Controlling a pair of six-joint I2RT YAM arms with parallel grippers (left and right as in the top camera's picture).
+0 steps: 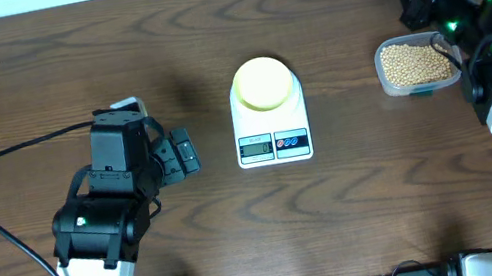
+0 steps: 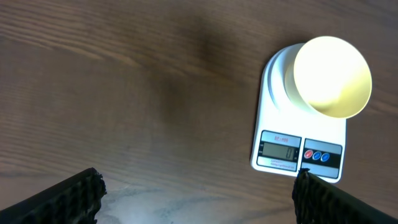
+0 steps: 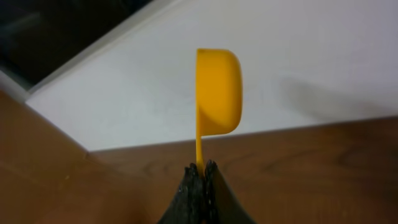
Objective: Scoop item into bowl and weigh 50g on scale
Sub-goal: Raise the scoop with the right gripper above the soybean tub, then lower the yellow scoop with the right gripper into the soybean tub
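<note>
My right end effector (image 3: pixel 200 173) pinches the scoop (image 3: pixel 217 90) aloft, my left end effector (image 1: pixel 180 156) is spread, yet the beans (image 1: pixel 413 64) sit in their tub (image 1: pixel 382 76) and the bowl (image 1: pixel 263 84) on the scale (image 1: pixel 274 148) looks empty, scooping undone.

Scale (image 2: pixel 280 124), display (image 2: pixel 277 151): a single digit "0" stands toward the right end of the grey window in the left wrist view.
Print above the display: one short red line on the blue-grey panel, too small to read.
Buttons (image 2: pixel 316 155): no legible marks.
Display, overhead view (image 1: pixel 256 146): dark characters, too small to read.
</note>
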